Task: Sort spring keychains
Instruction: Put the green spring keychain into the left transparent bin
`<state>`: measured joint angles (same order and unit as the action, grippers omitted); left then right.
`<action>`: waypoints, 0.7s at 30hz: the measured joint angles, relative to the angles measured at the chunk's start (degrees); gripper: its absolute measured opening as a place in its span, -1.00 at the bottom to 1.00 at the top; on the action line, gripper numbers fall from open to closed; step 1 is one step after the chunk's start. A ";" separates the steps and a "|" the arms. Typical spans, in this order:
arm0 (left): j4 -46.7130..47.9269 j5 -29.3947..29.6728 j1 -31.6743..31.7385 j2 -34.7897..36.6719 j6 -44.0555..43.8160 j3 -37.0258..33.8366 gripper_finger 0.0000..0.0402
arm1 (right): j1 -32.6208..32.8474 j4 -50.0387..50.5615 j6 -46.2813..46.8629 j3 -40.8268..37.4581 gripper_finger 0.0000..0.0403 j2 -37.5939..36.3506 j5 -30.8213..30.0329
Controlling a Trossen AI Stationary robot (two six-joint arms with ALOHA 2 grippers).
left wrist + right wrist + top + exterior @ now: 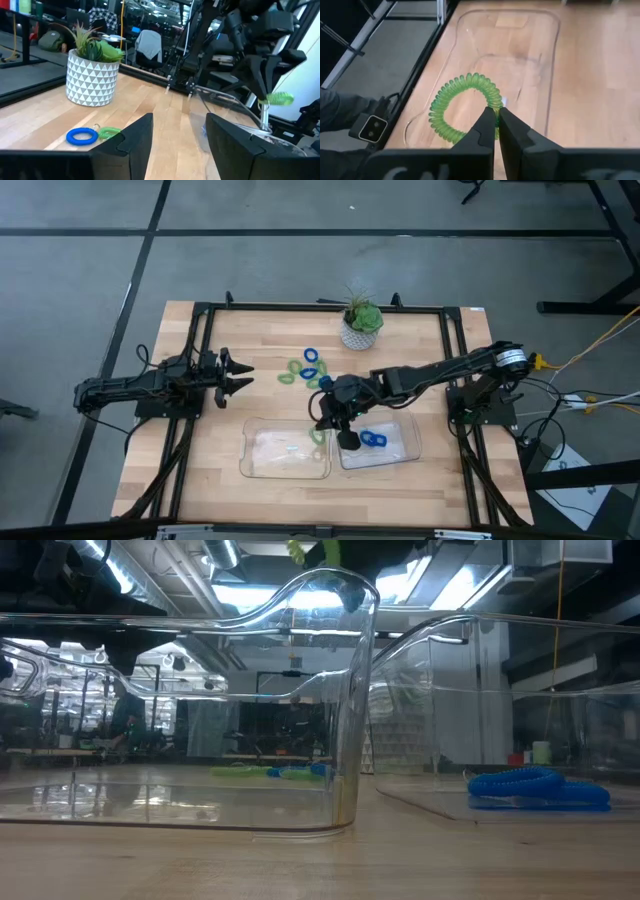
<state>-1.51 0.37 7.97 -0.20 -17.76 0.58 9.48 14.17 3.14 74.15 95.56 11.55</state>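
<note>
My right gripper (327, 427) reaches from the right to the table's middle and is shut on a light green spring keychain (462, 107) above the left clear tray (285, 450). The right clear tray (400, 450) holds blue keychains (373, 440), which lie on its floor (540, 788). More blue and green keychains (305, 370) lie loose on the wood beyond the trays; a blue one (82, 136) and a green one (110, 132) show in the left wrist view. My left gripper (238, 375) waits open at the table's left. My right gripper pinches the green keychain between its two fingers at one spot of the coiled loop (495, 103), slanting more sideways than down. The loop is lifted clear over the left tray's right end and stands out sideways from the fingertips (276, 98).
A potted plant (361, 323) in a white patterned pot stands at the table's far edge, behind the loose keychains. The two clear trays sit side by side near the table's near edge. Bare wood lies between my left gripper and the trays.
</note>
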 joint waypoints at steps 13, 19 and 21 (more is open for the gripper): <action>-0.01 0.01 0.02 0.01 -0.02 0.00 -0.12 | 1.02 -1.51 0.90 0.00 -0.83 2.74 0.10; 0.01 0.01 0.02 0.01 0.00 0.00 -0.12 | 1.02 -3.96 1.34 0.00 -0.71 2.74 0.04; 0.00 0.01 0.00 0.01 -0.02 0.00 -0.12 | 1.00 -4.50 1.33 0.00 -0.68 2.72 0.04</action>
<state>-1.51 0.38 7.97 -0.19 -17.78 0.58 10.48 9.67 4.47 74.15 98.28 11.60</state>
